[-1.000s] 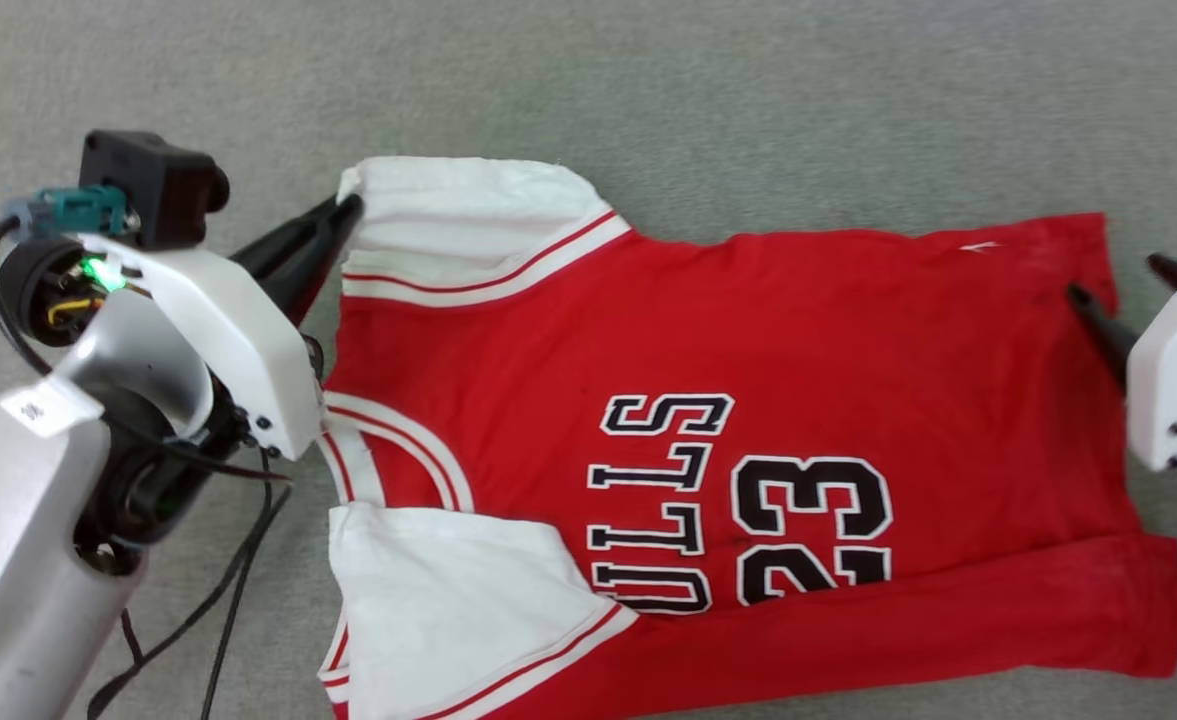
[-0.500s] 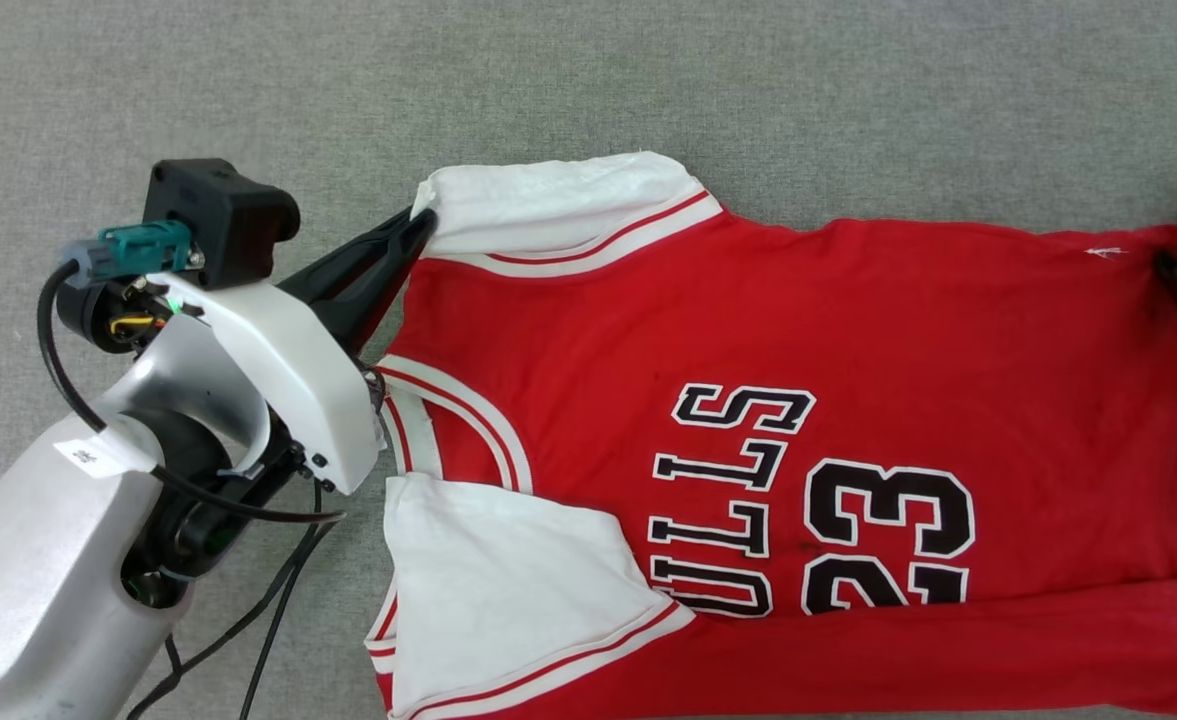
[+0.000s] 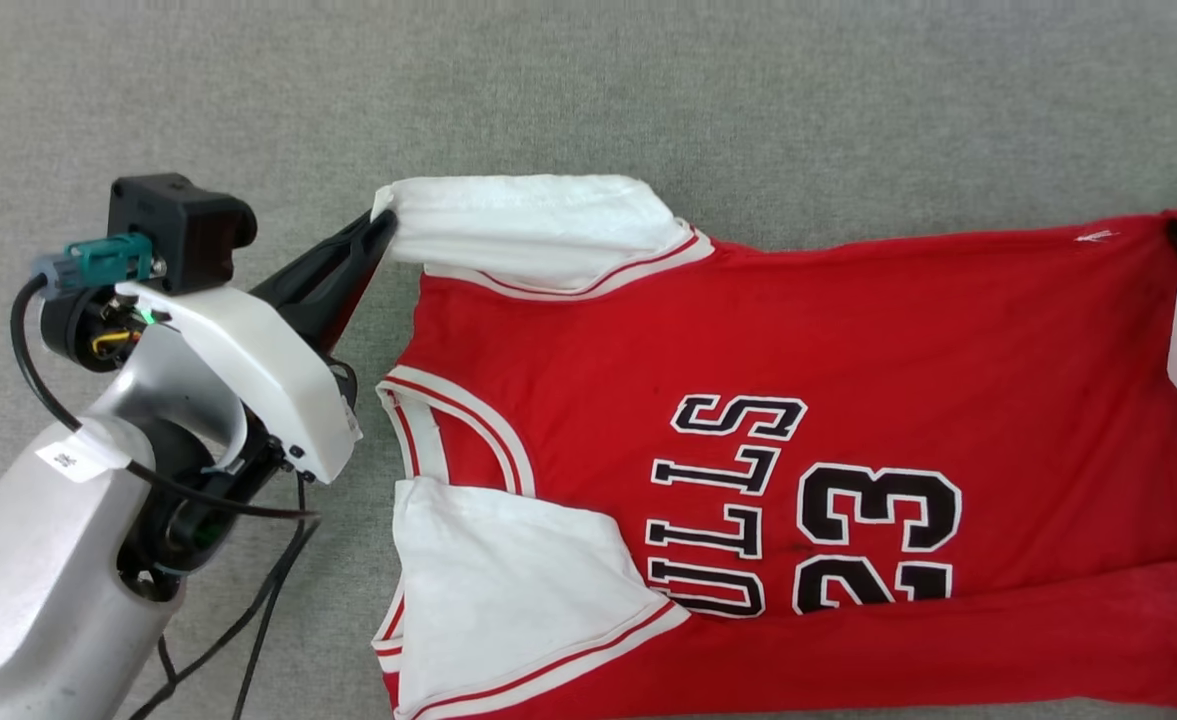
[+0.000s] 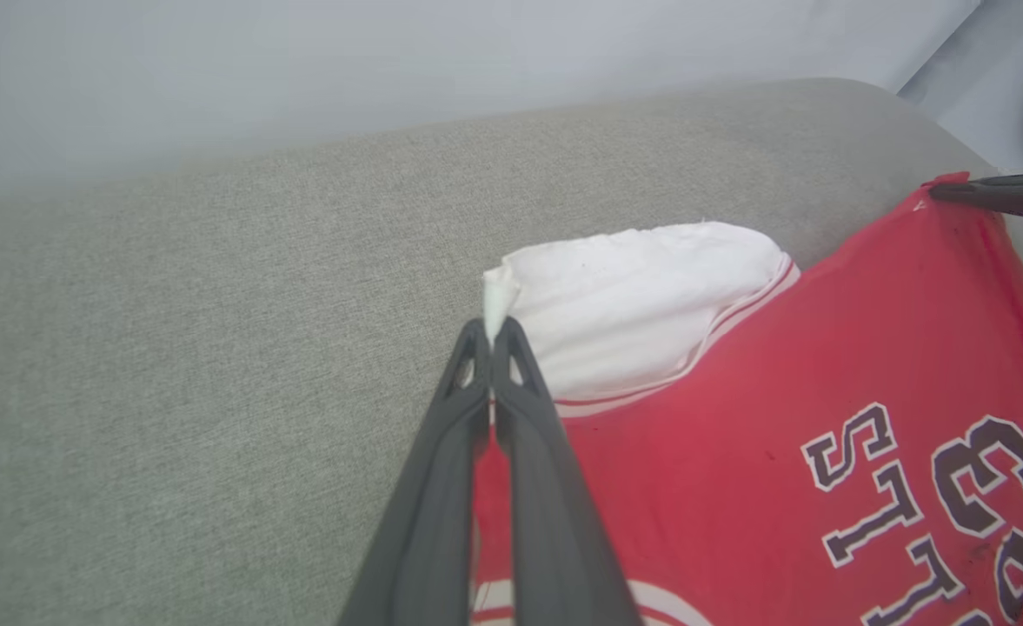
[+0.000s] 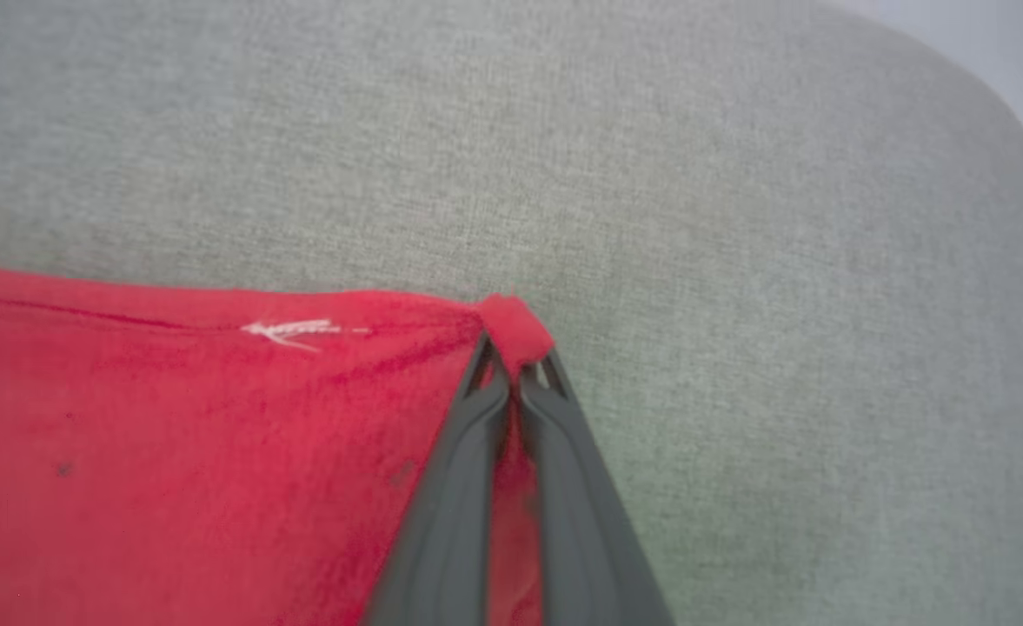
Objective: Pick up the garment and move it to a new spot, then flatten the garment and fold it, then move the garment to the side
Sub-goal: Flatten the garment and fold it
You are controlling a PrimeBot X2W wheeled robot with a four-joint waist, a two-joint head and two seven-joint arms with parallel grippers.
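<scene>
Presently, at the left of the head view, the left gripper (image 3: 380, 222) is pinched tight on the outer tip of the far white sleeve (image 3: 538, 228). The left wrist view shows a small tuft of white cloth standing past the closed fingertips.

The garment (image 3: 768, 340) lies face up across the grey upholstered surface (image 3: 648, 90), collar to the left and hem to the right. The near sleeve (image 3: 508, 590) lies flat, and a long fold runs along the near edge.

At the right, the right gripper (image 5: 511, 369) is clamped on the far hem corner (image 5: 518, 329), with a nub of red fabric bunched above its tips.

Assessment: the far long edge is held at both ends, which suggests it is being drawn taut for flattening or carried over as a fold.

Recommendation: move both arms together at matched height, with light, even tension along the edge. Both bites are shallow, so any jerk risks a slip. The far sleeve bulges and should be laid smooth before release.
</scene>
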